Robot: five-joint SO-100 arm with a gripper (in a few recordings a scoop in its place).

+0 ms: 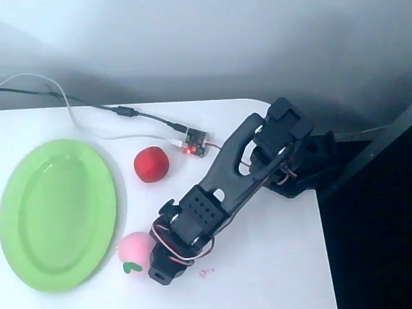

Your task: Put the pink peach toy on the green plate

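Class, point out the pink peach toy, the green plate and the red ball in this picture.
pink peach toy [133, 248]: overhead view, on its fuzzy pink body.
green plate [55, 215]: overhead view, on its bare middle.
red ball [151, 164]: overhead view, on its centre.

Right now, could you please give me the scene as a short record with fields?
surface: white table
plate: green, oval, left side of the overhead view, nothing on it
peach: pink, on the table just off the plate's lower right rim
ball: red, on the table, apart from the plate
gripper: down at the peach's right side; jaw state unclear
board: small, lit red, with cables
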